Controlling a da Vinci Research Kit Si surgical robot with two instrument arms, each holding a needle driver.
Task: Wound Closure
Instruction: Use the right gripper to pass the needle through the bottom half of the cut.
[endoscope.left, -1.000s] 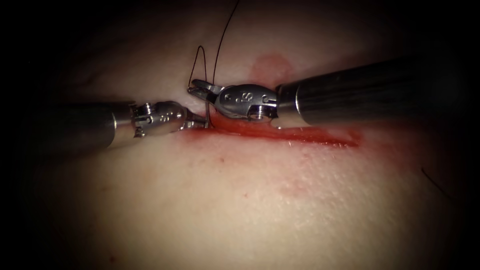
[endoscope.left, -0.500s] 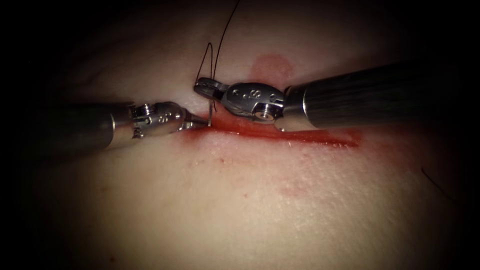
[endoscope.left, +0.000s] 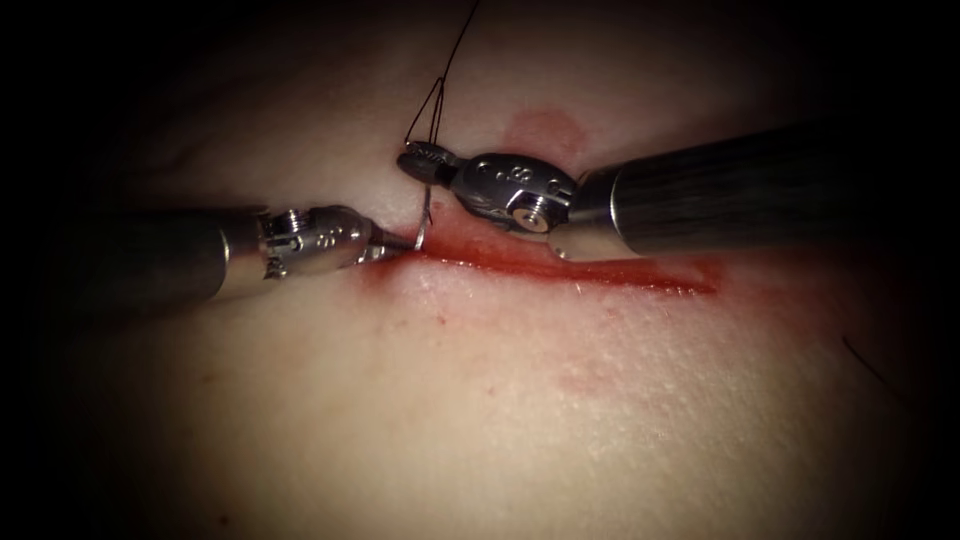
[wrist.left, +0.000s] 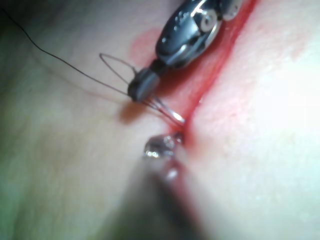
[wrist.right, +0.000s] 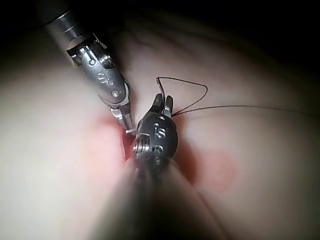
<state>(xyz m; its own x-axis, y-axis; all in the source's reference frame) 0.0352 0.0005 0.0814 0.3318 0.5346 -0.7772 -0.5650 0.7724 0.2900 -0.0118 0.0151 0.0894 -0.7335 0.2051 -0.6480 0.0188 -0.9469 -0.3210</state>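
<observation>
The tissue (endoscope.left: 500, 400) bears a red cut (endoscope.left: 570, 268) running left to right. The curved needle (endoscope.left: 424, 222) stands almost upright at the cut's left end. My right tool (endoscope.left: 420, 160) is shut on the needle's upper end, where the dark thread (endoscope.left: 440, 90) joins it and loops upward. My left tool (endoscope.left: 403, 241) lies low on the left, shut on the needle's lower end at the cut's edge. Whether that end is in the tissue is hidden. The right tool (wrist.left: 141, 90), needle (wrist.left: 167, 111) and left tool (wrist.left: 162, 145) also show in the left wrist view, and the right tool (wrist.right: 162, 106) in its own.
Red fluid (endoscope.left: 520, 255) fills the cut and stains the skin beside it. A pink patch (endoscope.left: 545, 130) lies beyond the right tool. The thread (endoscope.left: 465, 25) runs off the picture's upper edge. The right shaft (endoscope.left: 740, 185) crosses above the cut's right half.
The right tool's jaws, open around the needle's top a second ago, closed on it, then rose and moved right, tilting the needle. The thread loop narrowed. The left tool stayed put.
</observation>
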